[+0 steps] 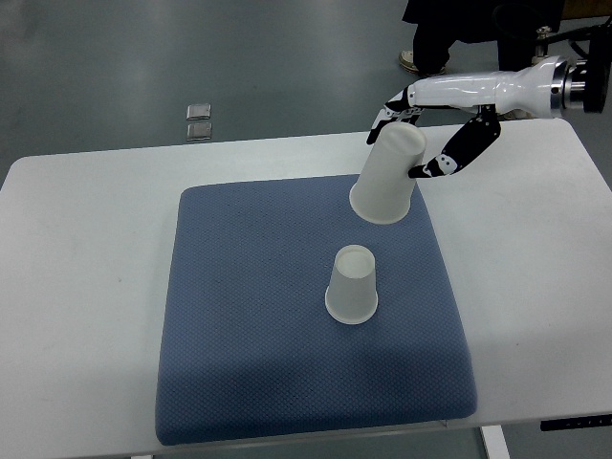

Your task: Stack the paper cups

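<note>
Where gripped, tilted cup in right robot hand

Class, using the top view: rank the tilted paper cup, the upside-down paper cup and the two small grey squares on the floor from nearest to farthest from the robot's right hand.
1. Tilted paper cup: held in the right hand.
2. Upside-down paper cup: mid-mat, below the hand.
3. Grey squares: on the floor beyond the table, far left.

floor: grey, smooth | table: white | pad: blue
</note>
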